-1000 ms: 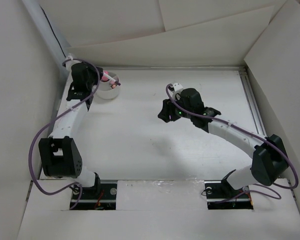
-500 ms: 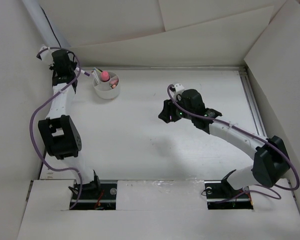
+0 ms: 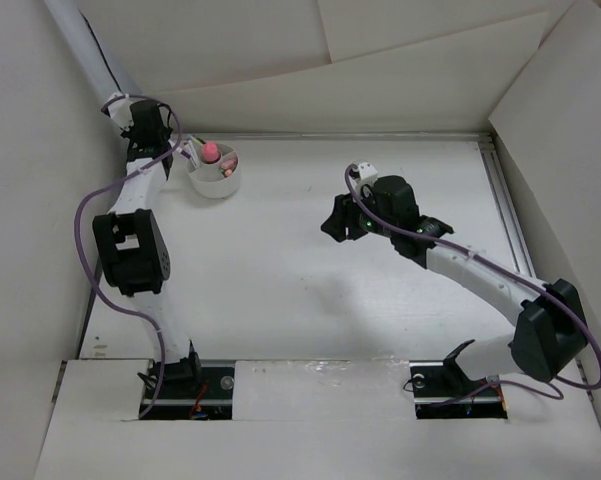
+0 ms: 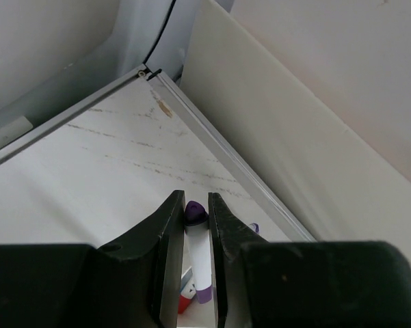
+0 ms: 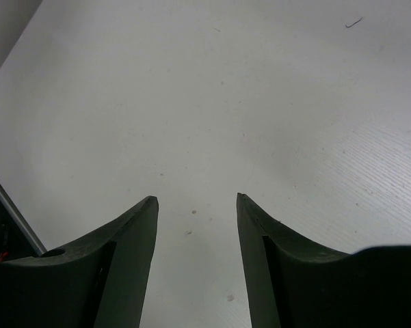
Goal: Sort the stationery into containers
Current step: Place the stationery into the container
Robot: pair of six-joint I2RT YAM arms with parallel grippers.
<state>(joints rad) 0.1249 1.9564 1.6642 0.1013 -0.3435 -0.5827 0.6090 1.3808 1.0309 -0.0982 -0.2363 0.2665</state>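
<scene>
Your left arm (image 3: pixel 130 250) drew back from over the white cup (image 3: pixel 218 186), so the left claw (image 3: pixel 153 131) sat just left of that cup. It was pinched narrow on a white marker (image 4: pixel 200 263) whose long axis ran along the fingers (image 4: pixel 167 232), purple cap (image 4: pixel 195 213) at the tips. You had the cup just right of that claw with a pink-capped tube (image 3: pixel 210 152) standing in it, while your right claw (image 5: pixel 195 201) hung spread over bare desk (image 5: pixel 260 82), well right of the cup.
</scene>
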